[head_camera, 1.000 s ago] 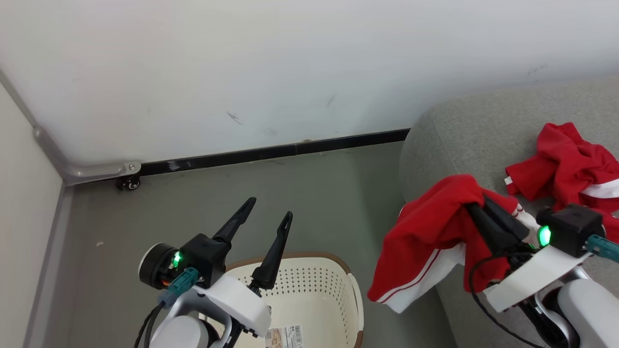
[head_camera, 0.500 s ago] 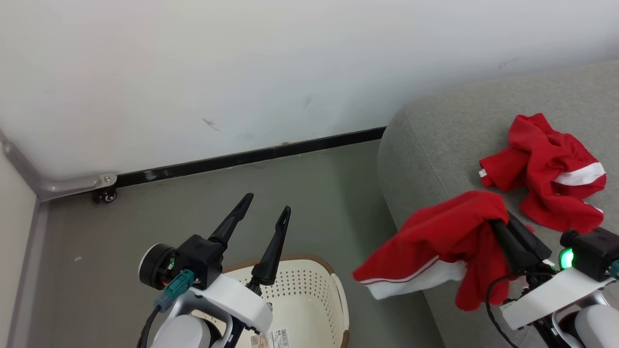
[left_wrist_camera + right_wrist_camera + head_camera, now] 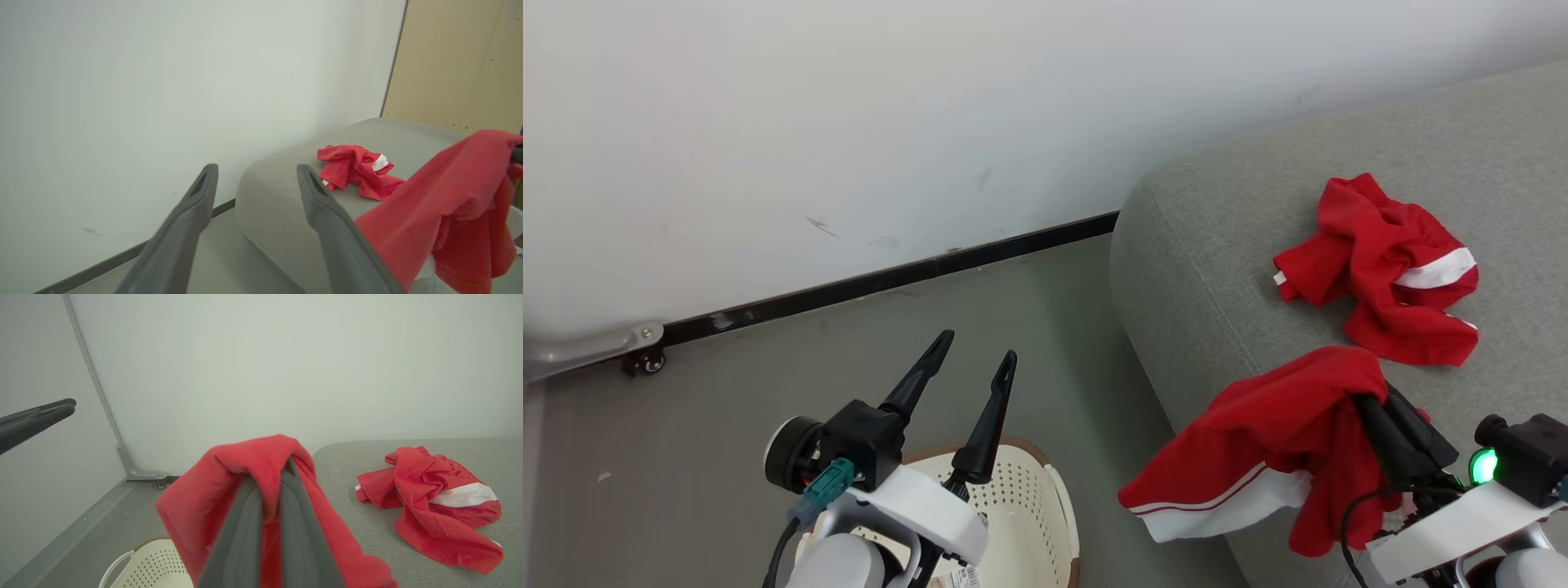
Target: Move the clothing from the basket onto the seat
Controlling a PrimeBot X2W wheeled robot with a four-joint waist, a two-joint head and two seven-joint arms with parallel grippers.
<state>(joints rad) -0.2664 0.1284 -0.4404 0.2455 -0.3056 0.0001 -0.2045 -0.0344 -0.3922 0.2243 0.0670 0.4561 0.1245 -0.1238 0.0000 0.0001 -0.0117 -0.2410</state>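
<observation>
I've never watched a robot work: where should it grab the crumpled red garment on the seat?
Likely the garment by the raised bunch of folds at its far end, coming down from above. It lies loose on the seat, so that peak gives jaws fabric to pinch; flat edges hug the seat.

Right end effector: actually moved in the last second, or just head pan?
Yes. Judged against the seat, the right end effector, shut on the held garment, went rightward, further in from the seat's left edge.

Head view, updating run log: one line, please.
right gripper: shut on held garment, over seat edge | left gripper: open | other garment: on seat
</observation>
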